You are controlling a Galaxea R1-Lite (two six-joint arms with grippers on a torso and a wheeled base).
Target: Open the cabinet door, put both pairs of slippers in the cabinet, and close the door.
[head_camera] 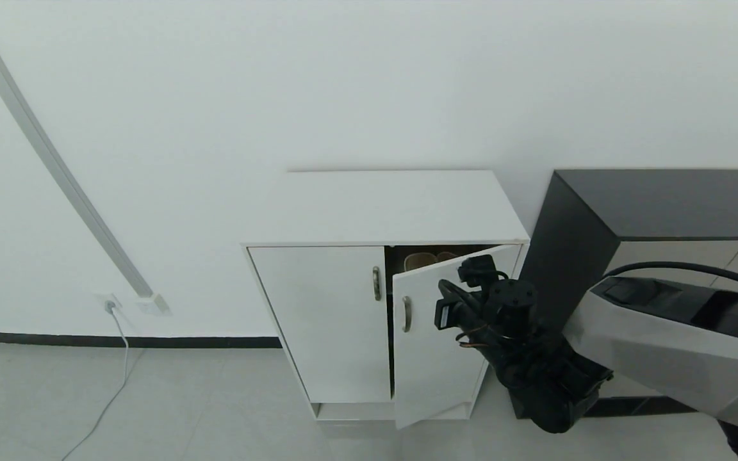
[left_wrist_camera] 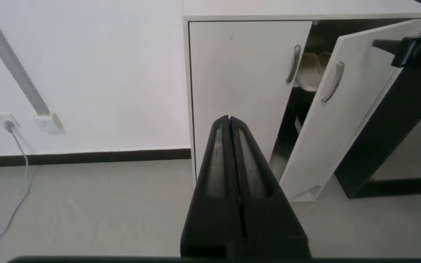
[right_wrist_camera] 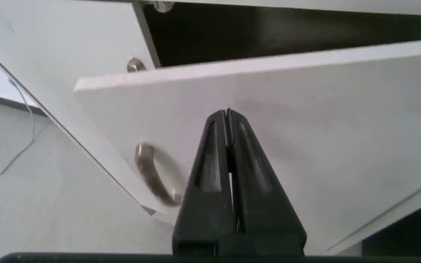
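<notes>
Cabinet door (head_camera: 421,374) hangs ajar before right jaws.

slippers (head_camera: 421,260) (tan), half hidden behind door (head_camera: 426,374)

Dark cabinet (head_camera: 664,205) right; wall socket (head_camera: 107,302), cable (head_camera: 127,349) left.
</notes>
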